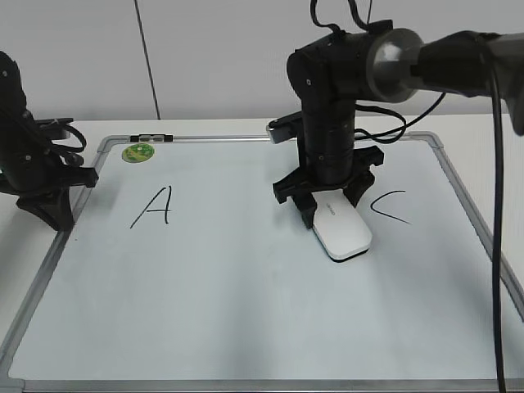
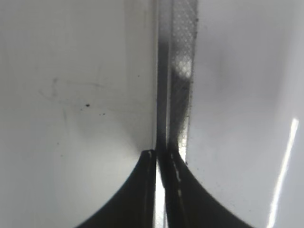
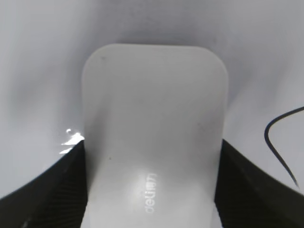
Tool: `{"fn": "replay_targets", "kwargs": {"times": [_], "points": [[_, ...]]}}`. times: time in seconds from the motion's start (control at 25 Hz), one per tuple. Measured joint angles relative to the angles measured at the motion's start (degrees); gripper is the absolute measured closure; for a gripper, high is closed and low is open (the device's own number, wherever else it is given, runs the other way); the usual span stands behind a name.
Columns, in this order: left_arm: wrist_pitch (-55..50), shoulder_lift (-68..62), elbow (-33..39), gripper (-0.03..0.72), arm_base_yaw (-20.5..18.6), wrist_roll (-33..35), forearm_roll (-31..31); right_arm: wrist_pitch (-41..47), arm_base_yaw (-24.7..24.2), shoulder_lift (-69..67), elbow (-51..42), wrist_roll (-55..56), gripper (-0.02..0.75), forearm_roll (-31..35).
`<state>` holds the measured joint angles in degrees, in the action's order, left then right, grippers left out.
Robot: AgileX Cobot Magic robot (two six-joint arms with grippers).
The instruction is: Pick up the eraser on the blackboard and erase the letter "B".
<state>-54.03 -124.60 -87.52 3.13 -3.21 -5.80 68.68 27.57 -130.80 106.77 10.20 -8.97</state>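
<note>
The white eraser [image 1: 344, 233] lies flat on the blackboard [image 1: 205, 311], between the black "A" [image 1: 153, 206] and the black "C" [image 1: 389, 207]. My right gripper [image 1: 332, 205] is shut on the eraser's rear end, one finger pressed against each long side. In the right wrist view the eraser [image 3: 154, 118] fills the space between the fingers [image 3: 152, 190], grey lettering up. No letter "B" shows; the spot where it would stand is clean. My left gripper [image 1: 59, 217] is shut and empty at the board's left edge.
A round green magnet [image 1: 138, 152] sits at the board's far left corner. The grey frame [image 2: 183, 71] runs straight ahead of my left gripper [image 2: 161, 159]. A stroke of the "C" [image 3: 280, 147] lies right of the eraser. A cable hangs at the right.
</note>
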Motion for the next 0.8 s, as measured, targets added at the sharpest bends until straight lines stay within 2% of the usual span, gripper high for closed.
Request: {"fn": "replay_targets", "kwargs": {"times": [0.28,0.44,0.6,0.8], "points": [[0.00,0.00,0.00,0.673,0.00,0.00,0.16,-1.20,-1.33,8.59,-2.10,0.10,0.213,0.25],[0.00,0.00,0.00,0.673,0.00,0.00,0.26,-4.97,-4.57,15.45,-9.81,0.10,0.213,0.01],[0.00,0.00,0.00,0.673,0.00,0.00,0.26,-9.12,-10.29,22.14,-20.90,-0.78,0.213,1.19],[0.00,0.00,0.00,0.673,0.00,0.00,0.26,-9.85,-20.26,24.86,-29.31,-9.28,0.213,10.92]]}}
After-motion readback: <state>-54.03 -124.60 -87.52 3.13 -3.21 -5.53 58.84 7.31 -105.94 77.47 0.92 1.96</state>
